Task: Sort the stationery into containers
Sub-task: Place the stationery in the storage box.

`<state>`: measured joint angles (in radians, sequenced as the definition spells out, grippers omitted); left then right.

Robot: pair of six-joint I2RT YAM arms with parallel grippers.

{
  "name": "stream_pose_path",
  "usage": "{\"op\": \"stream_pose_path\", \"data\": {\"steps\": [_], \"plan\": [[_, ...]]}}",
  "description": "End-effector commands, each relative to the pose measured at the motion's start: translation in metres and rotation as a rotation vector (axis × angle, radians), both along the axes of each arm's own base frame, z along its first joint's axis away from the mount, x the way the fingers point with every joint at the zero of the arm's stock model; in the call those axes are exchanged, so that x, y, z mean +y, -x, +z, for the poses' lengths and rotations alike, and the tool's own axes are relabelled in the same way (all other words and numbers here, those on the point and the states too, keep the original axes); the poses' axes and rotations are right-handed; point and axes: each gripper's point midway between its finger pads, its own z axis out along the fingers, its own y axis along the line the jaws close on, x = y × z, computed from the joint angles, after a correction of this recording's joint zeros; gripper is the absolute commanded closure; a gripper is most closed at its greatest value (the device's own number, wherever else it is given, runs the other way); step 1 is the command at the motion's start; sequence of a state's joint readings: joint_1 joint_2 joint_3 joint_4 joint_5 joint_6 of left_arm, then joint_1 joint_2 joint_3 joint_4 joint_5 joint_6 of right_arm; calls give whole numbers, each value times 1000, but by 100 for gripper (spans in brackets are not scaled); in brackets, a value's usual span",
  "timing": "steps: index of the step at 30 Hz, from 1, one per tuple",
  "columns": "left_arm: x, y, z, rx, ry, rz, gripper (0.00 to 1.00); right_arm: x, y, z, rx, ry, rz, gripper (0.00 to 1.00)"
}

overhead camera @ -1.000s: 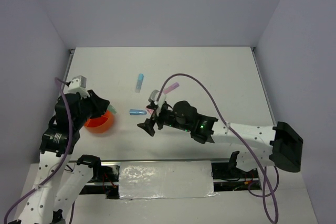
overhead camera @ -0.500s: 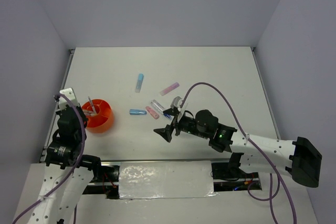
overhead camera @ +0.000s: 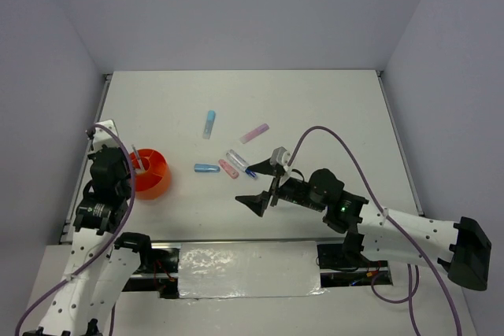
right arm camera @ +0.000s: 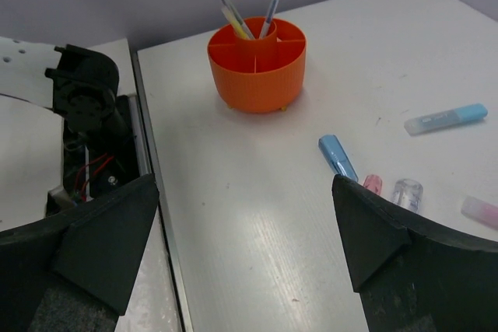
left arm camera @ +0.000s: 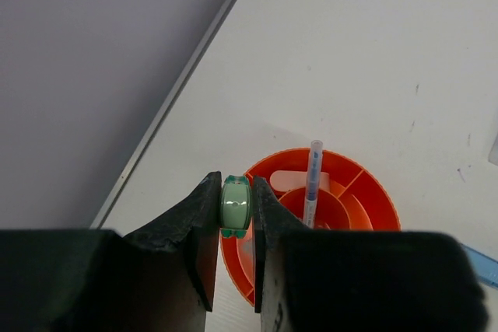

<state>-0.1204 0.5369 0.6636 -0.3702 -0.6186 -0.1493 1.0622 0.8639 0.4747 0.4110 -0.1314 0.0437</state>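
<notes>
1. Left fingers grip pale green capsule-shaped piece above ribbed orange plastic cup; align over an outer compartment, lower, release.
2. Right fingers wide open, empty, near loose pastel pieces on bench.

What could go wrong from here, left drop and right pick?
1. The green piece in the left gripper hangs over the rim of the orange cup, not a compartment; released, it may bounce out.
2. The light blue piece, pink piece and clear pen lie close together; the open right gripper might nudge one or catch two.
</notes>
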Motion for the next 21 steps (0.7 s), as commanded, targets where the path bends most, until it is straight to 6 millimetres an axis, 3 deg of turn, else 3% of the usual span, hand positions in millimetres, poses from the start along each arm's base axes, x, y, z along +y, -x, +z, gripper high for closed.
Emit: {"op": "stream_pose_path", "data": {"steps": [1, 5, 8, 21], "plan": [[3, -8, -1, -26, 54, 27, 76, -5, 3, 23, -40, -78, 5, 0], [17, -12, -10, -15, 81, 58, 74, -6, 3, 23, -41, -80, 5, 0], [21, -15, -15, -17, 105, 57, 66, -5, 4, 23, -40, -75, 9, 0], [21, -14, -24, 21, 123, 49, 54, -1, -1, 21, -38, -55, -2, 0]]}}
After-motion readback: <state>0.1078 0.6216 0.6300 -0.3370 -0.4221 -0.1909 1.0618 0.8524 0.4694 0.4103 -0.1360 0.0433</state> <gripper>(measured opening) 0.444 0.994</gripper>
